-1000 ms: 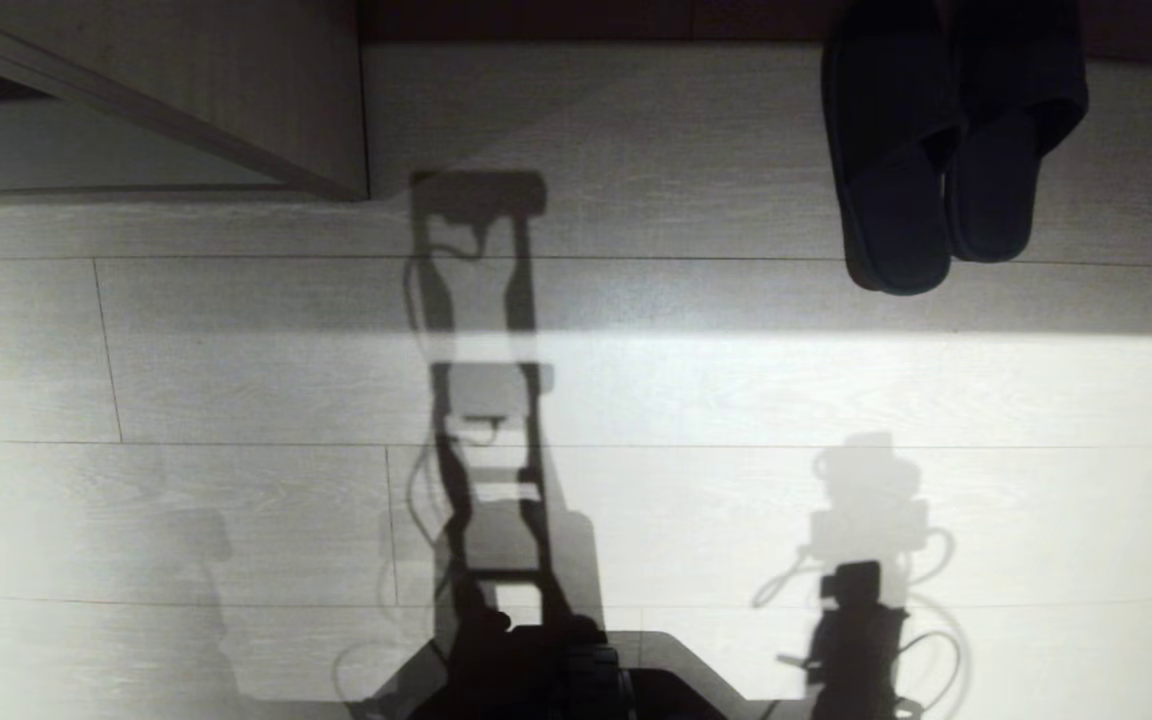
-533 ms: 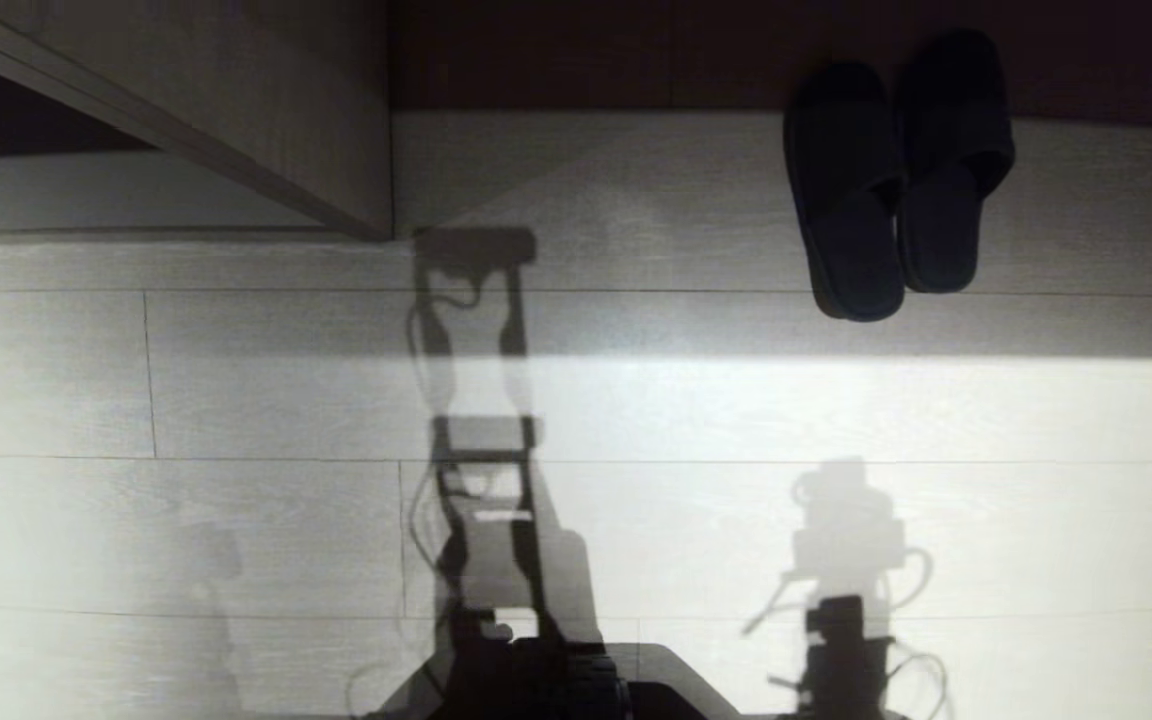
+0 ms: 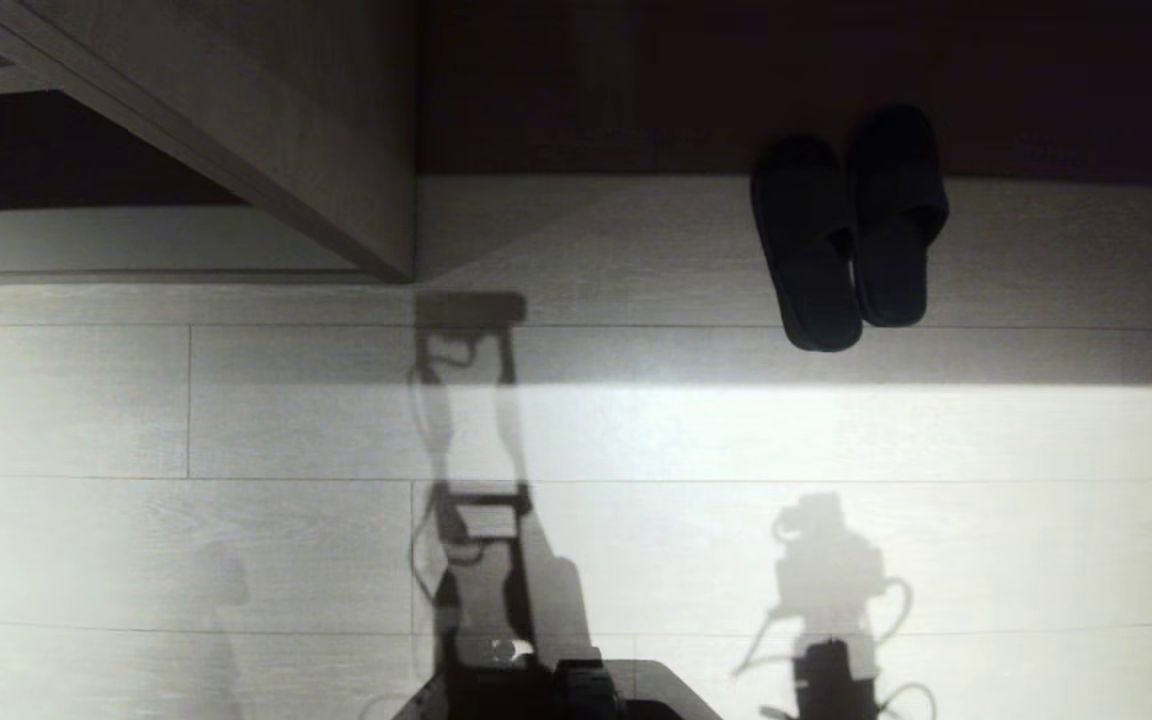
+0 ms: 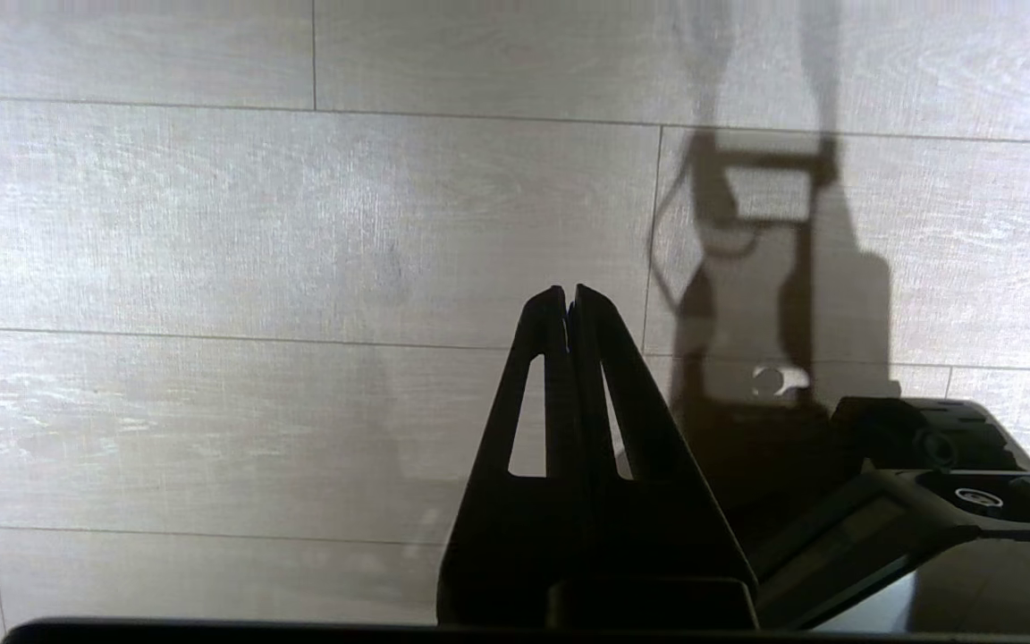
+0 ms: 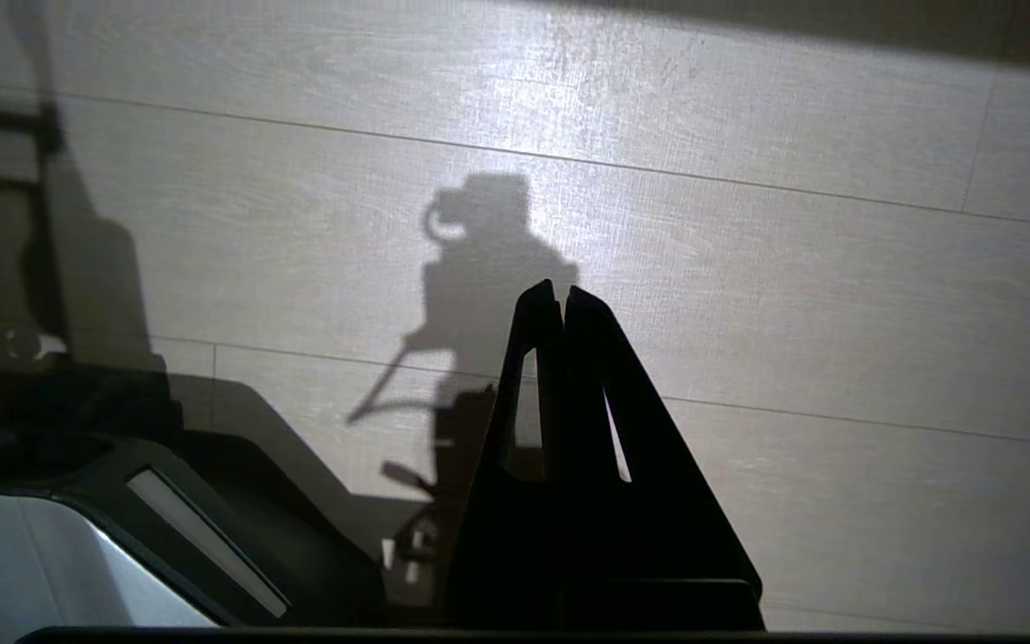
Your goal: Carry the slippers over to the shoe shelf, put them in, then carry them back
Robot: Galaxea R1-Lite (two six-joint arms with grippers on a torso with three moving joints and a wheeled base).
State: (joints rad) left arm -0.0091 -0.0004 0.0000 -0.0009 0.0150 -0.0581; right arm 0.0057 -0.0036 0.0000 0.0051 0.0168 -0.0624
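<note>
The slippers [image 3: 841, 235], a dark flat pair, lie side by side at the far right in the head view. Their toes lie over the edge of a dark brown floor area [image 3: 636, 90] and their heels rest on pale boards. The shoe shelf [image 3: 276, 130] shows at the far left as a slanted pale wood-grain panel with dark brown behind it. My left gripper [image 4: 567, 295] is shut and empty over bare floor. My right gripper [image 5: 560, 293] is likewise shut on nothing, well short of the slippers. Neither gripper shows in the head view.
Pale plank floor [image 3: 186, 420] fills the near ground, with a bright band of light across it and shadows of my body and arms. My dark base [image 3: 576, 690] sits at the near edge and also shows as the base [image 4: 926, 465] beside the left gripper.
The whole head view has shifted: the camera has moved farther off, so the slippers and the slanted panel sit lower in the picture and more dark floor shows. Nothing on the floor moved.
</note>
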